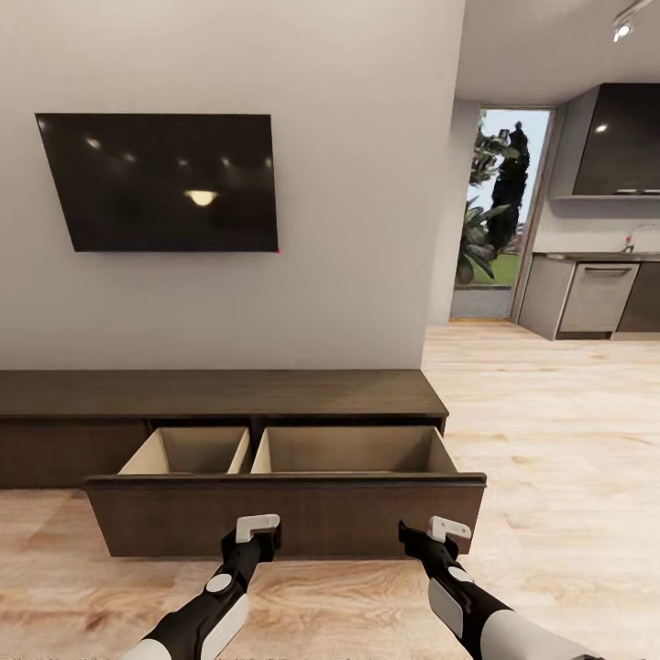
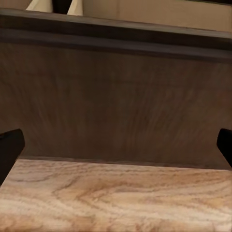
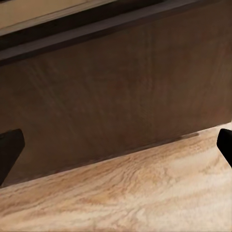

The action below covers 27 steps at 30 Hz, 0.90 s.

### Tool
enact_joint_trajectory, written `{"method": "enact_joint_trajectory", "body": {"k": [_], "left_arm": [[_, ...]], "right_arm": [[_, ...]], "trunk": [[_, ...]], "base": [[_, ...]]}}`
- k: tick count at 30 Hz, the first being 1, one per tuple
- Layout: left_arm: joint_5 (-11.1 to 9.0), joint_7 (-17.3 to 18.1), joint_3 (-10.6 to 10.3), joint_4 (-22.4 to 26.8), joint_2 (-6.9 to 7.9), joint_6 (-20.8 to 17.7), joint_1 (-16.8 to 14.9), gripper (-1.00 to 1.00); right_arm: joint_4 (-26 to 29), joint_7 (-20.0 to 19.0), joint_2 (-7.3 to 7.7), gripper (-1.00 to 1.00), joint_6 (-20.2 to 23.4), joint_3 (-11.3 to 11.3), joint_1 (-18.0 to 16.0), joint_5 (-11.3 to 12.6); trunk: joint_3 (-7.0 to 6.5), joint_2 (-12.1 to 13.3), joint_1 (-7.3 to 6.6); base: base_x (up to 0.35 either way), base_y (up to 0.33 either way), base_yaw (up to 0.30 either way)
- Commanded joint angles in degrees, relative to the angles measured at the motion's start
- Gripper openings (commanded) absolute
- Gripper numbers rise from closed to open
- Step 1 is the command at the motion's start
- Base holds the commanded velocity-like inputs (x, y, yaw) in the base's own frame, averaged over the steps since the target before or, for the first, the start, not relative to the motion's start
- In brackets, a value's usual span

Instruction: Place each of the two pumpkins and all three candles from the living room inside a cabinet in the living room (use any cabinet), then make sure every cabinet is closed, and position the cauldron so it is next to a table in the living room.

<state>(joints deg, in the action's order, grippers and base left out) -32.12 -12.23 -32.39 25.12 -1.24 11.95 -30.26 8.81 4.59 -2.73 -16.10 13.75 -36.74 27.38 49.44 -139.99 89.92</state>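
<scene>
So both my arms reach forward and low in the head view, left gripper [image 1: 259, 530] and right gripper [image 1: 446, 532] each pointed at the front of the pulled-out drawer [image 1: 284, 518] of the cabinet [image 1: 220, 392]. Wrist views show each gripper's 2 dark fingertips [image 2: 9, 150] [image 3: 9, 147] at opposite frame edges, so both jaws are spread wide, nothing between them. From the head view I can't tell whether the tips touch the front panel or stop just short.

Cabinet is a long low dark brown wood unit against the grey wall, flat top, no handles. The open drawer has a flat dark front with visible grain and pale wood inside, split into 2 compartments by a divider. I can see the back and side walls, but the drawer floor is hidden behind the front panel, so contents are unknown.

Floor [image 1: 550, 431] is light wood plank with strong grain. Black TV [image 1: 160, 181] hangs on the wall above, glossy with lamp reflections. Cabinet's left end is cut off by the frame. Kitchen units [image 1: 596, 298] sit far right.
</scene>
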Motion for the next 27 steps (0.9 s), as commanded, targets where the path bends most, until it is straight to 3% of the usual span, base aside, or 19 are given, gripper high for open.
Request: {"method": "enact_joint_trajectory", "body": {"k": [1, 8, 15, 23, 27], "left_arm": [[-0.4, -0.42, -0.49, -0.01, 0.05, 0.27, -0.06, 1.0], [-0.4, -0.42, -0.48, -0.07, 0.04, 0.27, -0.07, 1.0], [-0.4, -0.42, -0.48, -0.07, 0.06, 0.27, -0.07, 1.0], [-0.4, -0.42, -0.48, -0.07, 0.08, 0.27, -0.08, 1.0], [-0.47, -0.38, -0.48, -0.07, 0.13, 0.33, -0.08, 1.0]], "right_arm": [[-0.02, 0.33, 0.0, 1.0, -0.16, 0.49, -0.05, 0.3], [-0.02, 0.33, 0.0, 1.0, -0.47, 0.48, -0.04, 0.3], [-0.02, 0.34, -0.02, 1.0, -4.24, 0.48, -0.04, 0.52], [-0.02, 0.38, 0.0, 1.0, -4.97, 0.48, -0.02, 0.63], [-0.05, 0.4, 0.0, 1.0, -4.99, 0.48, -0.06, 0.69]], "trunk": [[0.24, -0.44, 0.21], [1.5, -3.25, 1.75], [3.05, -3.34, 1.93], [4.82, -3.45, 2.14], [4.82, -3.45, 2.14]], "base": [[0.0, 0.0, 0.0], [0.0, 0.0, 0.0], [0.0, 0.0, 0.0], [0.0, 0.0, 0.0], [0.0, 0.0, 0.0]]}}
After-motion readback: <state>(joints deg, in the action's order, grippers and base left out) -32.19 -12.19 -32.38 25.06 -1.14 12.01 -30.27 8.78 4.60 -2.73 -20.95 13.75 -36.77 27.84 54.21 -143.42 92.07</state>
